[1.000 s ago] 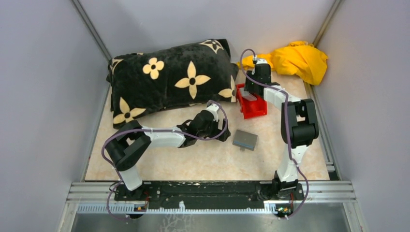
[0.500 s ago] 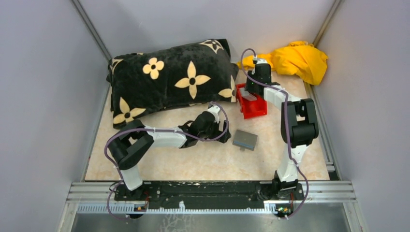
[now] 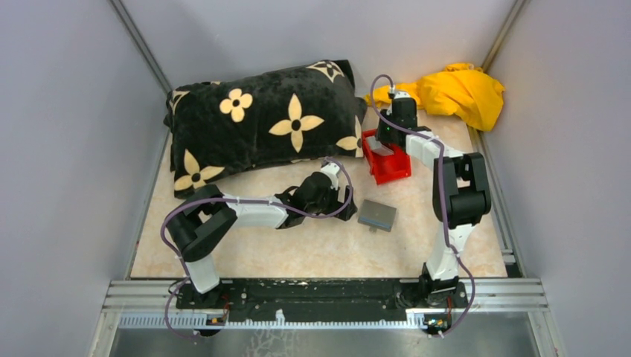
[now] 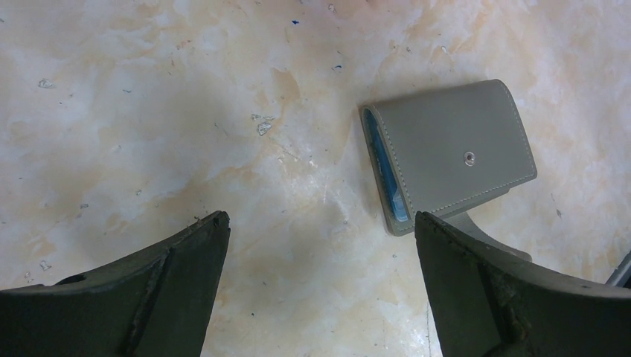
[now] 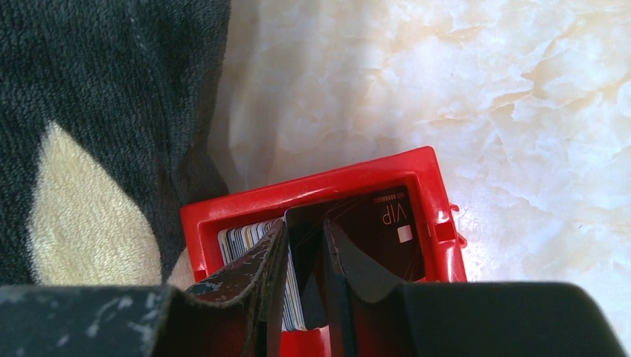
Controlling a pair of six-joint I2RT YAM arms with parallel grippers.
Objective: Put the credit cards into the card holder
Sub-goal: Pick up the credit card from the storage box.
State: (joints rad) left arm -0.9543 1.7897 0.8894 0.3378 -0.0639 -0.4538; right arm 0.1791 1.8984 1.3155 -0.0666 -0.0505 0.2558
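The grey card holder (image 3: 377, 215) lies flat and closed on the marble table, a blue strip along one edge; it shows up close in the left wrist view (image 4: 454, 152). My left gripper (image 3: 346, 201) hangs wide open just left of it (image 4: 320, 217), holding nothing. My right gripper (image 3: 383, 145) reaches down into the red bin (image 3: 393, 169). Its fingers (image 5: 305, 223) stand narrowly apart around upright credit cards: a dark card marked VIP (image 5: 387, 223) and a striped stack (image 5: 245, 236). Whether the pads press on them is hidden.
A black pillow with cream flowers (image 3: 260, 123) lies at the back left, touching the red bin (image 5: 312, 186) on its left side. A yellow cloth (image 3: 457, 93) is bunched in the back right corner. Grey walls close in the table.
The right gripper's jaws have narrowed around the cards in the red bin. The left arm has shifted slightly. The card holder has not moved.
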